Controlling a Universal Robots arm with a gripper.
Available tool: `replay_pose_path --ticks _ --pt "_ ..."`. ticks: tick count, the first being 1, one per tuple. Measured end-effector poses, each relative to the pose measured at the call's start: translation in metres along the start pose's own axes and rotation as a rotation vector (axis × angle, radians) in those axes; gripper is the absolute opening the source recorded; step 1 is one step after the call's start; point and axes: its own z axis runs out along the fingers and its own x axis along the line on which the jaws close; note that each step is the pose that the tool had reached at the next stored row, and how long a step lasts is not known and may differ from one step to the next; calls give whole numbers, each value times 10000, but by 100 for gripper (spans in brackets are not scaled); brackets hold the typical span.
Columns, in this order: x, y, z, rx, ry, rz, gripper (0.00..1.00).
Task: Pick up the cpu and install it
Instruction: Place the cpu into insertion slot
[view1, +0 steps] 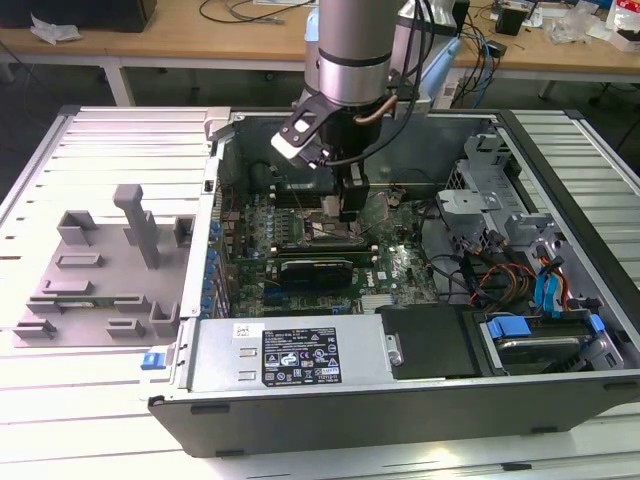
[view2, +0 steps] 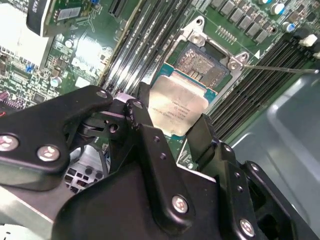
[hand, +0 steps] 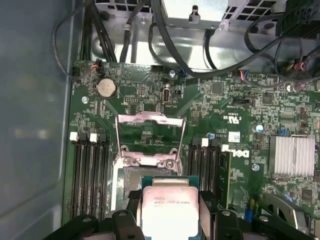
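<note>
cpu (view2: 177, 107) | square, plate up, just above open socket (view2: 202, 65) | pincer (view2: 172, 122) clamped on it

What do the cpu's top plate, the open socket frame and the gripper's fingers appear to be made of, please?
The cpu: silvery metal lid with a satin sheen, on a green board rim. The socket frame: bare stamped metal with bright glints. The gripper's fingers, clamping the cpu: matte black, either plastic or coated metal.
</note>
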Motion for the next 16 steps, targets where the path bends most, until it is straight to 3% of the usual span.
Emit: replay_pose_path --ticks 3,6,11,16 --pt "65 -1 51 2 -3 91 55" --pt "71 -12 91 10 -19 432 55" --pt "75 -21 171 -5 -10 222 55" --pt "77 -31 199 -8 -5 91 55"
